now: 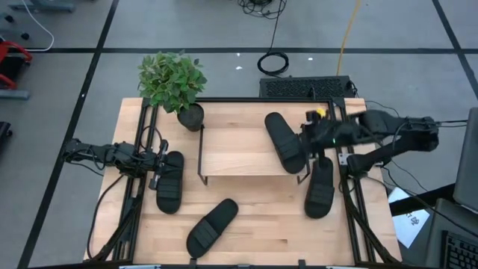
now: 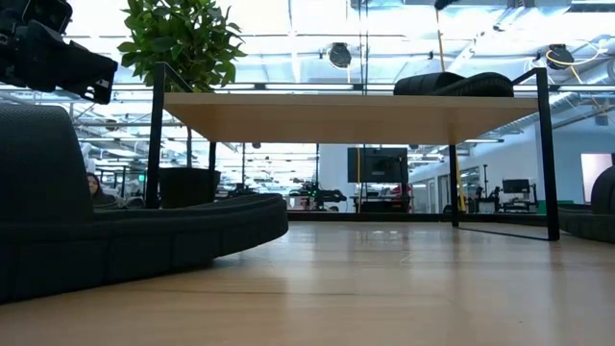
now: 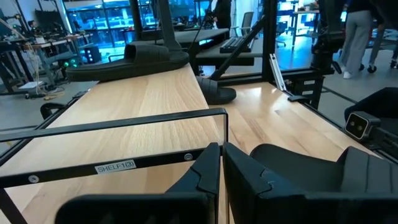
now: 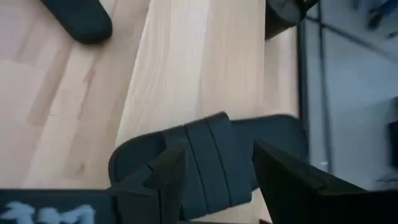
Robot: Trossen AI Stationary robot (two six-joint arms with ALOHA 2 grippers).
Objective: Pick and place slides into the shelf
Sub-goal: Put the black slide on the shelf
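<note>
Your table (image 1: 254, 224) is pale, straight-grained wood planking in a black metal frame, standing on a grey floor crossed by dark lines; the low view looks out into a bright hall with screens and workstations. The shelf (image 1: 246, 149) is a flat light-wood board on thin black wire legs, near the table's far edge; a leafy green plant (image 1: 172, 78) in a dark pot stands at its left far corner. You have four black slides, oval-soled with ribbed straps: one (image 1: 284, 141) lies on the shelf's right end; one (image 1: 320, 187) rests on the table just right of the shelf; one (image 1: 211, 226) lies angled on the near tabletop; one (image 1: 169, 181) lies left of the shelf. Your right gripper (image 4: 214, 171) hovers over the shelved slide, fingers part open either side of its strap; your left gripper (image 3: 221, 171) sits over the left slide, fingers nearly together, holding nothing.
</note>
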